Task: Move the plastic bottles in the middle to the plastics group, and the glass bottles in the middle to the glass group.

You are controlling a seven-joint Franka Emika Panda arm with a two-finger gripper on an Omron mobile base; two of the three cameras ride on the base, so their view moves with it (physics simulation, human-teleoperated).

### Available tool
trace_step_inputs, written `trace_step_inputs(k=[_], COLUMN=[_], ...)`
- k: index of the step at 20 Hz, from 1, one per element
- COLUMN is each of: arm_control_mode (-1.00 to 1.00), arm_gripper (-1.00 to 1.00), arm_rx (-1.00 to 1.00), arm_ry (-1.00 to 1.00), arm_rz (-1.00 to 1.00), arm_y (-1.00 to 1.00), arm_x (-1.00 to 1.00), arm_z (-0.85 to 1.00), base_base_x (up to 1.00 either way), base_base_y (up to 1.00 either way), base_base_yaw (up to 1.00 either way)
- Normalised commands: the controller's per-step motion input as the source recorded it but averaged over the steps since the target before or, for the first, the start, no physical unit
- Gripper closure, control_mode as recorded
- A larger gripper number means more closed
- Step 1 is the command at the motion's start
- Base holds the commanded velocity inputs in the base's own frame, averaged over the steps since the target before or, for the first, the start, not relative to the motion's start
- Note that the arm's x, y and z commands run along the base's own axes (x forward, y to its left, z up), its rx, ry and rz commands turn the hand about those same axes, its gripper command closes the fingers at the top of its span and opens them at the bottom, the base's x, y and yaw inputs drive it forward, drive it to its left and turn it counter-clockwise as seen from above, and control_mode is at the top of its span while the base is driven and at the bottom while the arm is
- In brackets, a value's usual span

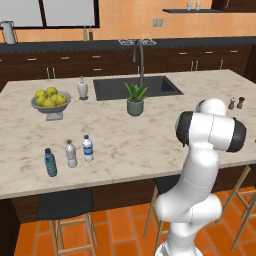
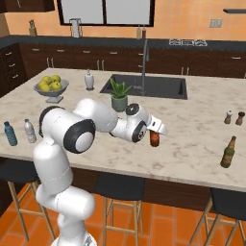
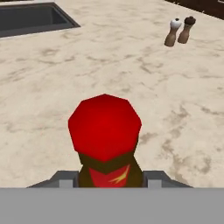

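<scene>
Hand (image 2: 154,130) clamped on red-brown bottle (image 2: 154,138), mid-counter (image 2: 192,153), clear of edges, open marble around.

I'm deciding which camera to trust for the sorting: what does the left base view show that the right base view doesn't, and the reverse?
Left base view: the labelled water bottle, standing beside the two other plastic bottles.
Right base view: the claw around the red-brown bottle, and the olive-brown bottle upright near the counter's front edge.
Both: the blue bottle, the grey-clear bottle, the two tiny bottles, the fruit bowl, the plant and the sink.
</scene>
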Motion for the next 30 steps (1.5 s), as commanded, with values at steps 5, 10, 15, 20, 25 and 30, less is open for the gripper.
trace_step_inputs(k=[5, 10, 15, 20, 25, 30], arm_control_mode=[-1.00, -1.00, -1.00, -1.00, -1.00, -1.00], arm_gripper=[1.00, 1.00, 1.00, 1.00, 1.00, 1.00], arm_rx=[0.10, 0.14, 0.03, 0.02, 0.00, 0.00], arm_ry=[0.00, -0.03, 0.00, 0.00, -0.03, 0.00], arm_rz=[-0.23, -0.12, -0.09, -0.06, -0.06, -0.06], arm_y=[-1.00, -0.93, -0.73, -0.68, -0.51, -0.33], arm_x=[-0.12, -0.32, -0.02, -0.03, -0.26, -0.25], arm_z=[0.15, -0.01, 0.31, -0.04, -0.03, 0.00], base_base_x=[0.00, 0.00, 0.00, 0.00, 0.00, 0.00], base_base_y=[0.00, 0.00, 0.00, 0.00, 0.00, 0.00], base_base_yaw=[0.00, 0.00, 0.00, 0.00, 0.00, 0.00])
